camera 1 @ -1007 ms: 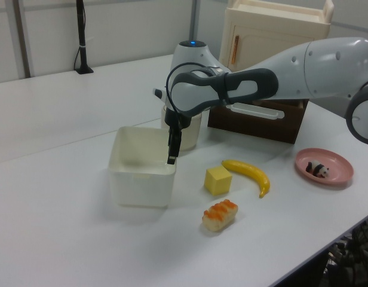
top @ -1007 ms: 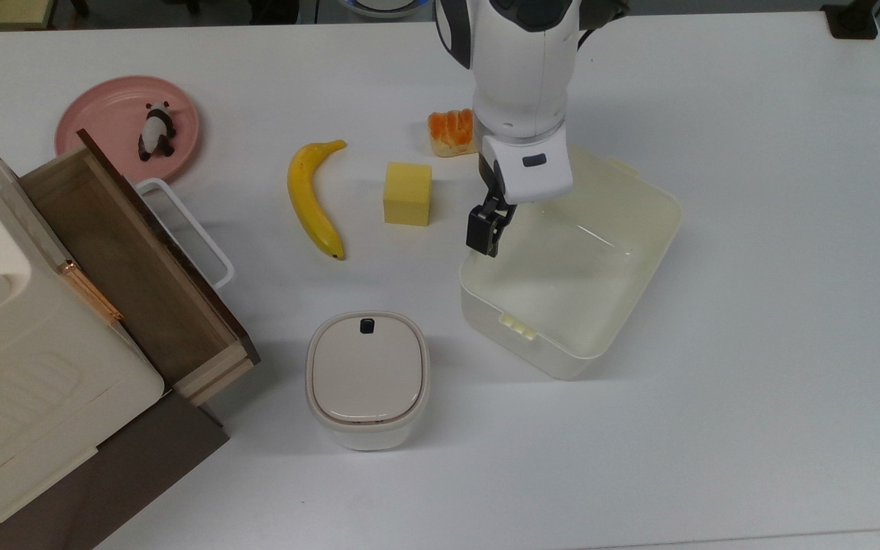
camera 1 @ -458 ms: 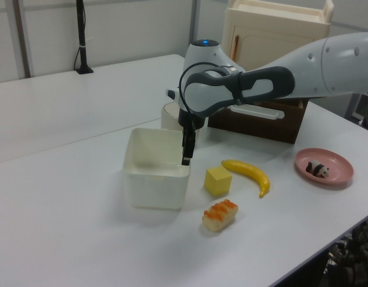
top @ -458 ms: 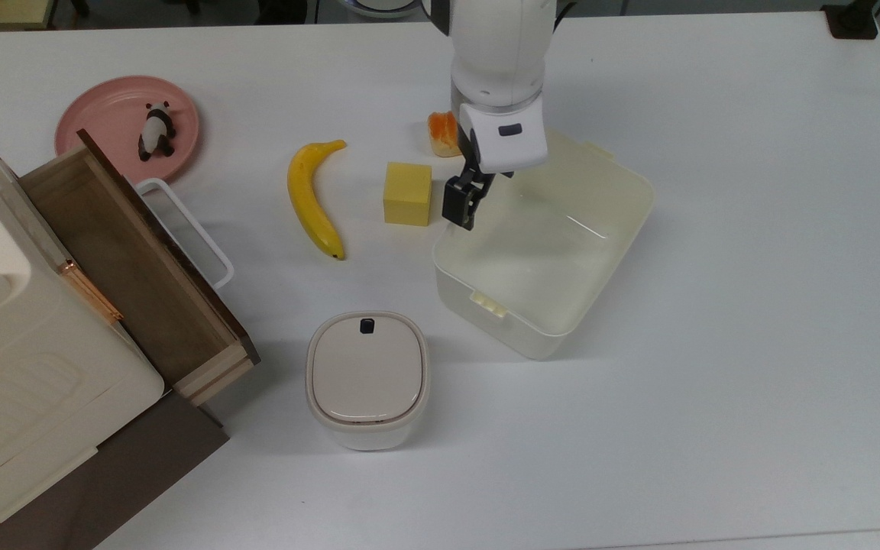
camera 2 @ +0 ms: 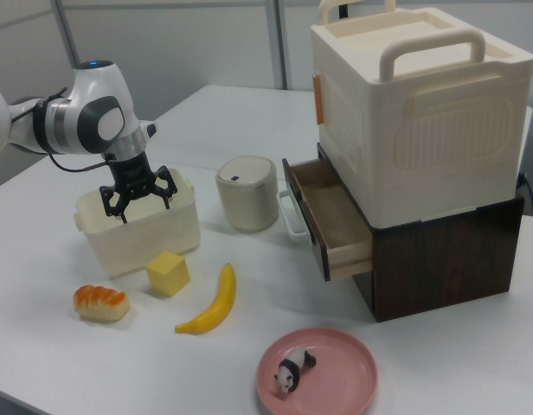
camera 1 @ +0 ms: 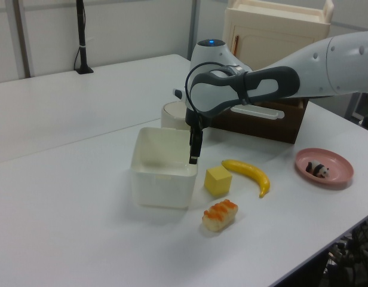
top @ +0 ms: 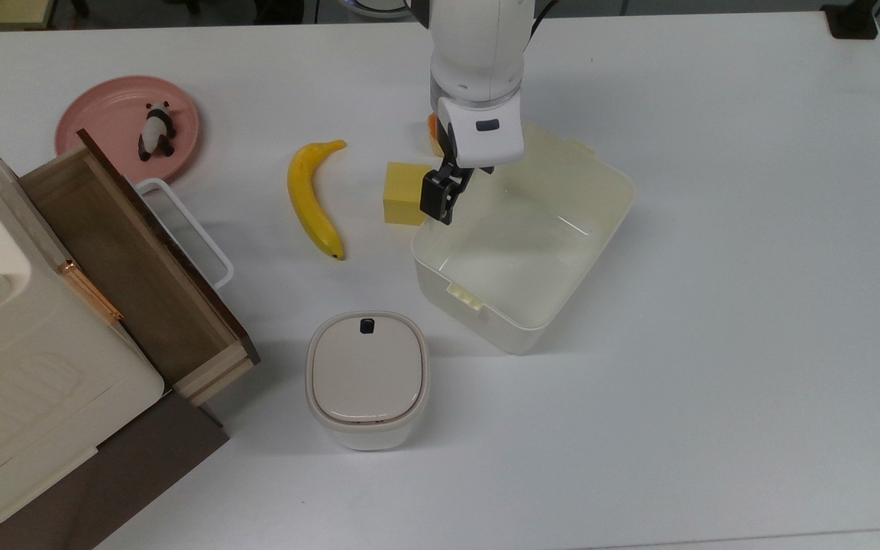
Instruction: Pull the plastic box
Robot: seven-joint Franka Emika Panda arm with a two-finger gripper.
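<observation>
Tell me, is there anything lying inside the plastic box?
No, in the top view the plastic box shows a bare floor with nothing lying in it.

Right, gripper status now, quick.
Gripper: open, fingers spread, hooked at the rim of the plastic box; not clamped on anything.

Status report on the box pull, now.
Gripper open, fingers hooked over the wall of the large cream-white translucent plastic box. Box has slid toward the top view's left. Yellow foam cube sits right beside that wall, in the path.
</observation>
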